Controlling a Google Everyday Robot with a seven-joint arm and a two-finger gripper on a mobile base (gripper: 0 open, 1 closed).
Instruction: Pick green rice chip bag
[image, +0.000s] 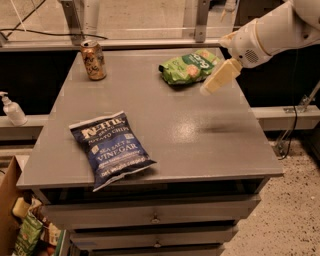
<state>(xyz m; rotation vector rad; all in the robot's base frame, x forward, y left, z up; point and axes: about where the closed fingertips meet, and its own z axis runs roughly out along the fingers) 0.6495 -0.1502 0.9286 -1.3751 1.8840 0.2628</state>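
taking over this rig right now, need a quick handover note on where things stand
Gripper: in the air at the far right of the grey table, just right of the small crinkly light-green rice chip bag, carrying nothing.
Green bag: lying on the table, far right.
Done: gripper is beside the bag.
Left: grasp and lift it.
Ignore the large dark blue Kettle chip bag at front left and the brown drink can at far left.

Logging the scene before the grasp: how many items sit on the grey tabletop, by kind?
Chip bags: 2 (green rice chip bag, blue Kettle bag)
Cans: 1 (can)
Total: 3
The gripper hangs just right of the green rice chip bag, above the tabletop.
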